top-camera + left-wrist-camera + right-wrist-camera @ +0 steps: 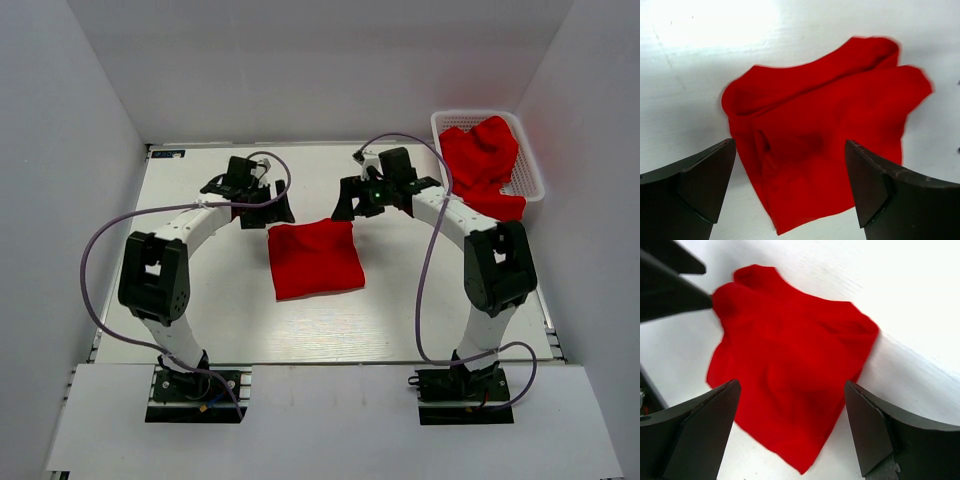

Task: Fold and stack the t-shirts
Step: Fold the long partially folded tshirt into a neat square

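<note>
T-shirt [314,258], folded, on table [200,310] between left gripper [263,213] and right gripper [362,208], both jaws spread, empty.

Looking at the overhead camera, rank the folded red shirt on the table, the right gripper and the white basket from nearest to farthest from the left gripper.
Measured from the left gripper in the top view:
1. The folded t-shirt, just to its right at the table's centre.
2. The right gripper, farther right, past the shirt's far edge.
3. The white basket, in the far right corner.

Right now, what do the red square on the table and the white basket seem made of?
The folded t-shirt looks like soft matte cloth: wrinkles, limp rolled edges. The basket looks like white plastic, probably: thin, stiff mesh walls.
</note>
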